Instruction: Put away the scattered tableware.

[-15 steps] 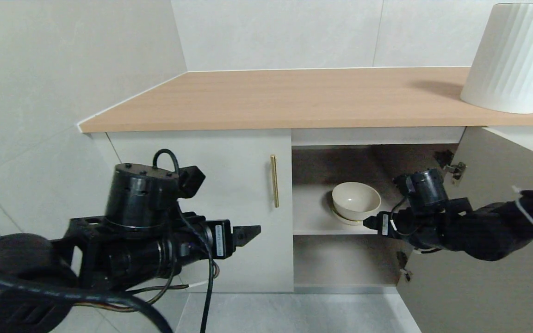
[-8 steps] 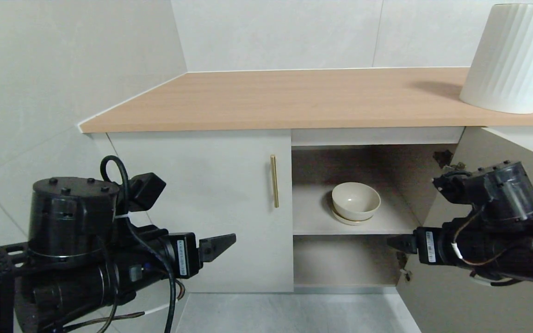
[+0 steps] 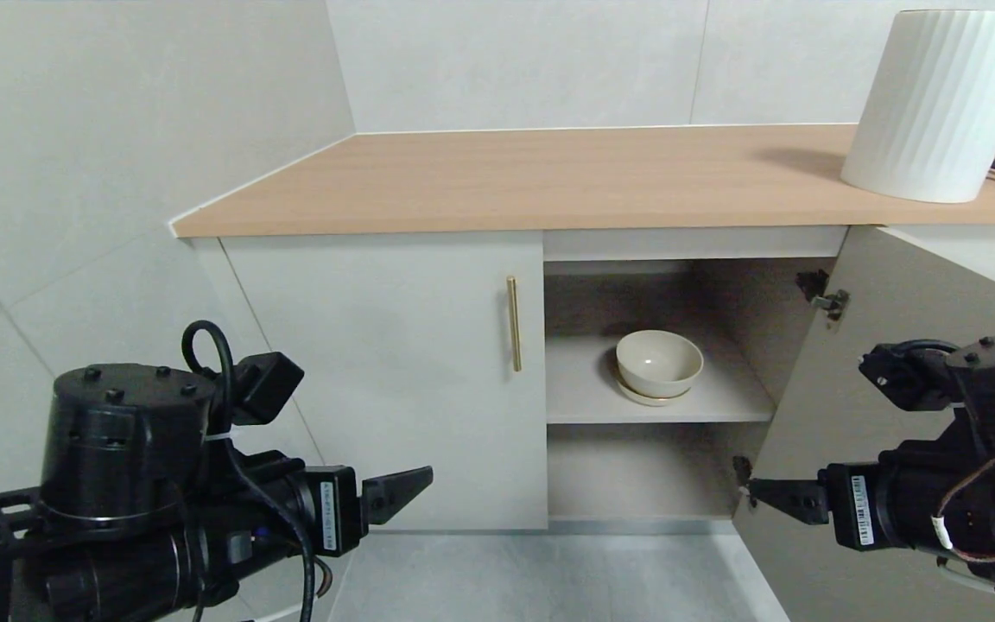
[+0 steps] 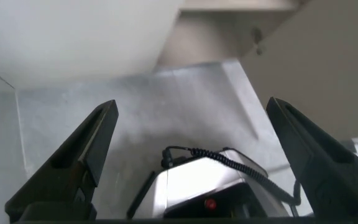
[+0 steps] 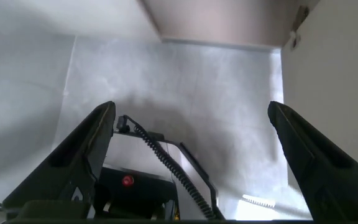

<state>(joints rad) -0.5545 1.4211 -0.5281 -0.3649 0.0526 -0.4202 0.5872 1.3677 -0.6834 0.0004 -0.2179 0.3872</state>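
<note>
Both arms are hovering low and level before the cabinet (image 3: 377,345), left gripper (image 4: 191,107) and right gripper (image 5: 191,108) gaping wide, empty.

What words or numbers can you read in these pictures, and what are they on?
Left sticker, on the left gripper: print too small to read.
Right sticker, on the right gripper: too small to read.
No writing on the bowl, the cabinet or the ribbed white container.
</note>
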